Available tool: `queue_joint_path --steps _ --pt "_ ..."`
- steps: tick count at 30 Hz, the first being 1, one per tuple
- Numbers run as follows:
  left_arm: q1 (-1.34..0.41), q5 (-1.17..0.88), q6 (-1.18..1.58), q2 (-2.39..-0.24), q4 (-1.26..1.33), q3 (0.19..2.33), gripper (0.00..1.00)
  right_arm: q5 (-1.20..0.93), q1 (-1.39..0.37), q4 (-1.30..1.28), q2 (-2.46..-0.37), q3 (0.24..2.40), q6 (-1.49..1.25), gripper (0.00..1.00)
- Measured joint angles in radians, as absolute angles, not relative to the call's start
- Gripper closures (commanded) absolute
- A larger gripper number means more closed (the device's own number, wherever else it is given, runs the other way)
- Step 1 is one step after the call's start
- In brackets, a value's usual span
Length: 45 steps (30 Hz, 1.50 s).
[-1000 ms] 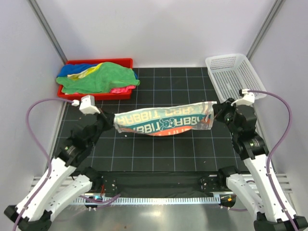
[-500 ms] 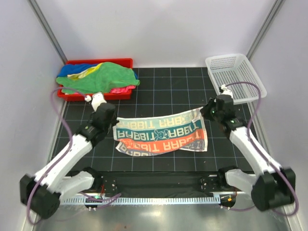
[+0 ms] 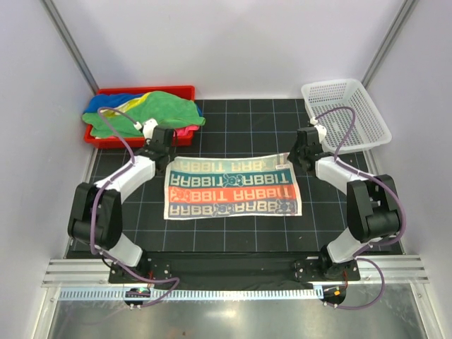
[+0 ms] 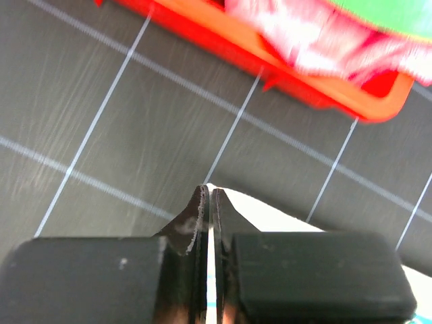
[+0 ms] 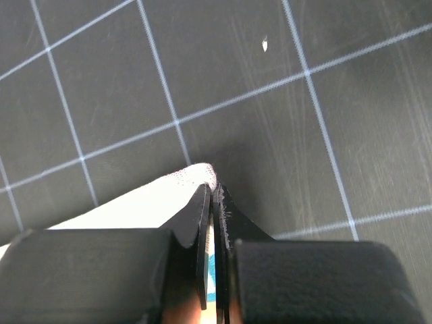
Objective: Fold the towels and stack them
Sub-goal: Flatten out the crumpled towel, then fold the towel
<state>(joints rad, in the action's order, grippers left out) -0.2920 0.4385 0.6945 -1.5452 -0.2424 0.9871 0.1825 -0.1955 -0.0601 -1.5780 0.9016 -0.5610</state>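
At my far left the red tray (image 3: pixel 173 90) sits in the mat's back-left corner. It is heaped with loose towels (image 3: pixel 152 111), green on top, and pink cloth spills over its near rim. Just in front of it my left gripper (image 4: pixel 208 201) has its jaws pressed together on the far-left corner of the printed towel (image 3: pixel 232 185), with a thin white edge showing between them. That towel lies spread flat across the middle of the black grid mat (image 3: pixel 233 236), its edges roughly following the grid lines. Bare mat runs along its near side and past both ends. My right gripper (image 5: pixel 212 199) pinches the far-right corner the same way, low over the mat. Behind it, at the back right, the white mesh basket (image 3: pixel 346 113) stands apart from the towel.
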Motion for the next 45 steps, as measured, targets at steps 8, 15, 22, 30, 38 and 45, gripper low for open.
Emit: queue_joint_path --steps 8,15,22,30,38,45 --pt "-0.256 0.407 0.679 -1.615 -0.202 1.024 0.87 0.226 -0.196 -0.029 -1.620 0.916 -0.561 0.99" --pt "-0.253 0.387 0.665 -1.650 -0.190 1.053 0.52 0.238 -0.196 -0.041 -1.624 0.964 -0.550 0.99" --pt "-0.253 0.353 0.665 -1.659 -0.183 1.061 0.30 0.257 -0.196 -0.050 -1.637 0.973 -0.545 0.99" --pt "-0.374 0.323 0.677 -1.484 -0.176 0.971 0.29 0.274 -0.194 -0.112 -1.656 0.984 -0.544 0.99" --pt "-0.772 0.351 0.731 -1.419 -0.168 0.892 0.31 0.293 -0.166 -0.174 -1.625 0.965 -0.549 0.99" --pt "-1.083 0.390 0.771 -1.577 -0.167 1.006 0.32 0.292 -0.120 -0.203 -1.509 0.826 -0.583 0.99"
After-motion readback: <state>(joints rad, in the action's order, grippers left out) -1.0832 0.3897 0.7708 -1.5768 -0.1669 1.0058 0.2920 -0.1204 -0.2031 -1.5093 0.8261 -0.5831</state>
